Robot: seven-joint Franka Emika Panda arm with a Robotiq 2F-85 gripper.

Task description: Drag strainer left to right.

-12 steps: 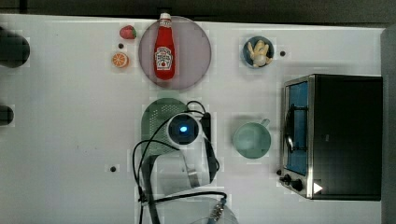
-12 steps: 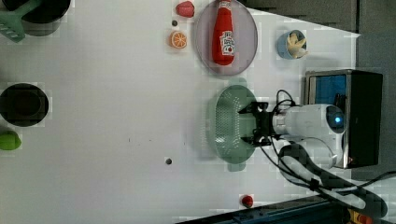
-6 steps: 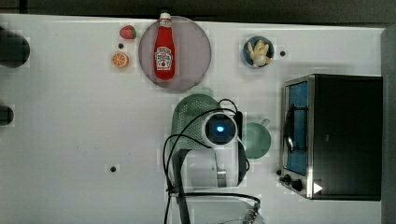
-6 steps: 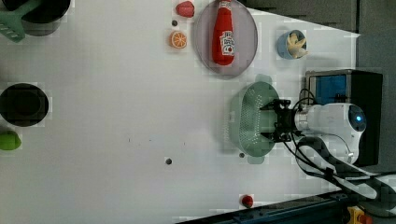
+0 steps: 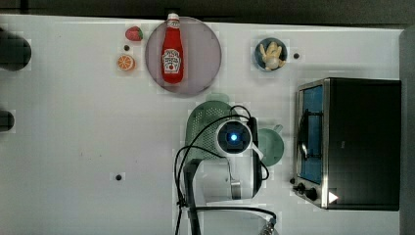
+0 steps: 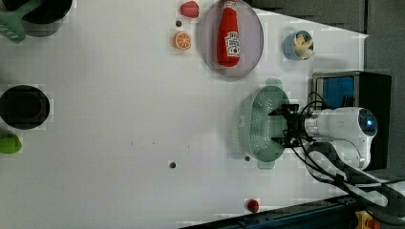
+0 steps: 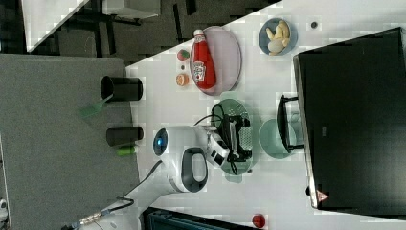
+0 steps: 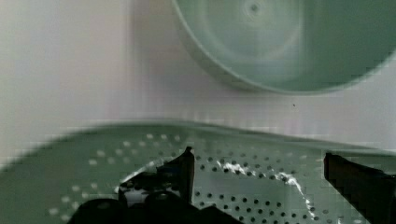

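Just left of the mint cup in the top view, we keep our tool spread wide inside the strainer, fingers pressing its bowl to slide it across the tabletop rather than lift it.

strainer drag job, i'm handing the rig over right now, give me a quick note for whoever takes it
Gripper: open, fingers spread wide inside the strainer's bowl, not clamped on anything.
Strainer: flat on the white table, just below the purple plate with the ketchup bottle in the top view; to its right there sits the mint-green cup, then the toaster oven.
Done: the strainer has slid well to the top view's right over the last second.
Left: little room remains before the cup; probably just lift the gripper clear and check the strainer's final spot.
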